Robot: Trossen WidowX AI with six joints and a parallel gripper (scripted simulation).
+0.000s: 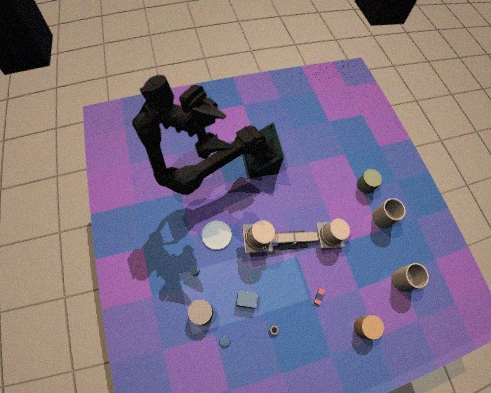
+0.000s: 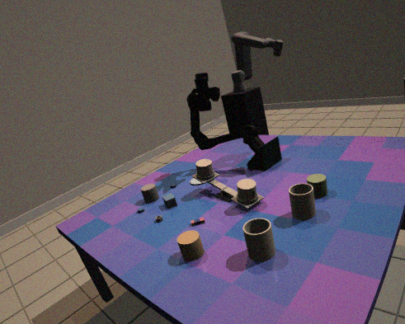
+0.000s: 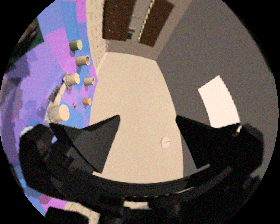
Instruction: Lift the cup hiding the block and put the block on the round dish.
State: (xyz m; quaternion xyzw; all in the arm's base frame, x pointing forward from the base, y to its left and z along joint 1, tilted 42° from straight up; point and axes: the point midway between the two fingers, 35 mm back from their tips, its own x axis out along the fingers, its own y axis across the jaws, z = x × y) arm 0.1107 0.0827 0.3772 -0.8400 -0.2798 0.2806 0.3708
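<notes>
The balance (image 1: 305,237) (image 2: 222,189) bears two pale upside-down cups. The cup nearer the dish (image 1: 263,233) (image 2: 204,169) (image 3: 59,113) stands on the end that looks higher. The other cup (image 1: 338,231) (image 2: 247,190) (image 3: 72,79) stands on the end that looks lower. No block shows; what is under the cups is hidden. The round white dish (image 1: 216,235) (image 2: 195,181) lies bare beside the balance. My gripper (image 1: 227,132) (image 3: 149,117) is open and empty, raised high and well away from cups and dish, its fingers pointing sideways.
Beyond the balance stand two hollow cups (image 1: 389,213) (image 2: 260,241), a green cylinder (image 1: 369,180) (image 2: 317,185) and an orange cylinder (image 1: 369,327) (image 2: 190,246). A beige cylinder (image 1: 200,312) (image 2: 149,193), a blue-grey box (image 1: 247,299) (image 2: 170,201) and several small pieces lie on the dish side.
</notes>
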